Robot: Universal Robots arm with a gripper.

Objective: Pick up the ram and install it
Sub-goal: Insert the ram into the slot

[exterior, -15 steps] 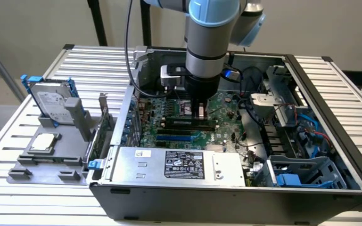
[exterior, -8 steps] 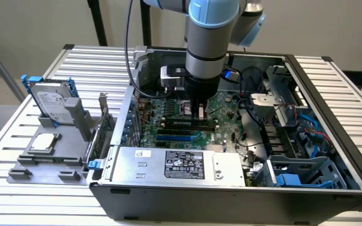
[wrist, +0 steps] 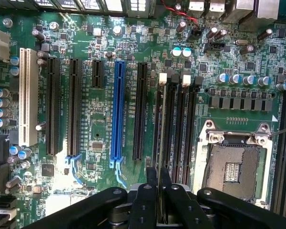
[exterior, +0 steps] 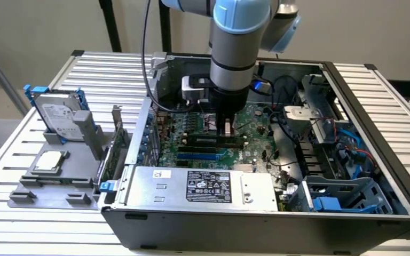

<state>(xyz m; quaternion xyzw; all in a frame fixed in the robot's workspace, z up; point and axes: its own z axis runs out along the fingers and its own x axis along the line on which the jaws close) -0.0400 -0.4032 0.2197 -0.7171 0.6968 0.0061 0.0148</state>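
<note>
My gripper (exterior: 226,130) reaches down into the open computer case (exterior: 376,133), low over the motherboard (exterior: 190,120). In the wrist view its black fingers (wrist: 151,183) stand close together around a thin strip seen edge-on. That strip is the ram (wrist: 160,129), which runs along the black memory slot (wrist: 181,129) closest to the long expansion slots. In the exterior view the ram (exterior: 206,140) shows as a dark narrow stick lying level just under the gripper, down at the slots. I cannot tell whether it is fully seated.
The bare CPU socket (wrist: 233,167) lies beside the memory slots, and a blue expansion slot (wrist: 117,109) on their other side. The power supply (exterior: 205,186) fills the case's front left. A hard drive in a blue frame (exterior: 55,112) and an upright card (exterior: 117,144) stand at the exterior view's left.
</note>
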